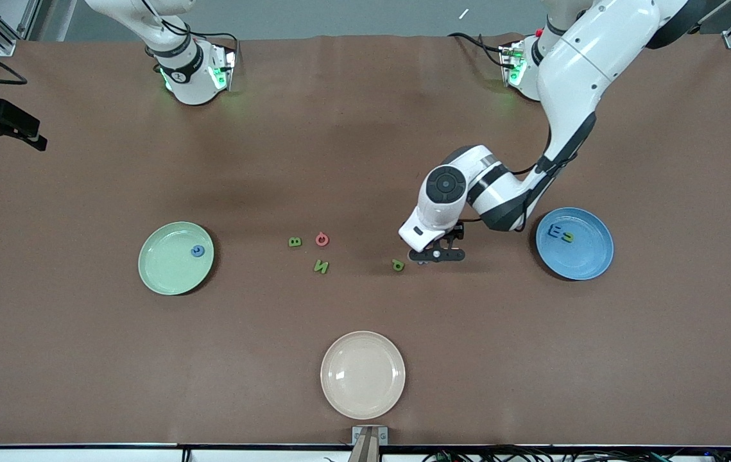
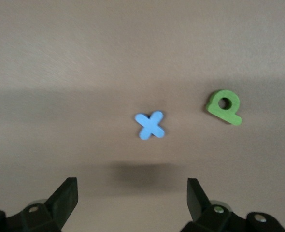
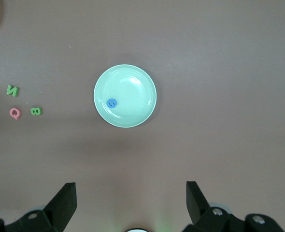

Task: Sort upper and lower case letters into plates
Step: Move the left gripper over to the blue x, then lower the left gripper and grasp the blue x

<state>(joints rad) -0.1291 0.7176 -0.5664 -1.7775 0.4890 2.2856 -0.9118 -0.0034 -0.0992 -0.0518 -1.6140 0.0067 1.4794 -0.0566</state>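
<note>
My left gripper (image 1: 437, 255) hangs low over the middle of the table with its jaws spread wide and nothing between them, just beside the green letter p (image 1: 398, 264). My left wrist view shows what the front view hides under my hand: a small blue x (image 2: 150, 125) lies flat on the brown table (image 1: 365, 128), apart from the green p (image 2: 224, 107). I judge that x to be my pick, so I should centre the fingers over it, come straight down, and close across its narrow waist without brushing the p. The front view alone shows where things go: the blue plate (image 1: 586, 264) toward the left arm's end already holds two letters, and the pale green plate (image 1: 161, 269) holds a blue one. The green B (image 1: 294, 241), red letter (image 1: 321, 239) and green N (image 1: 321, 267) wait between the plates. My right gripper (image 3: 130, 203) waits open, high over the table's left edge in the front view.
</note>
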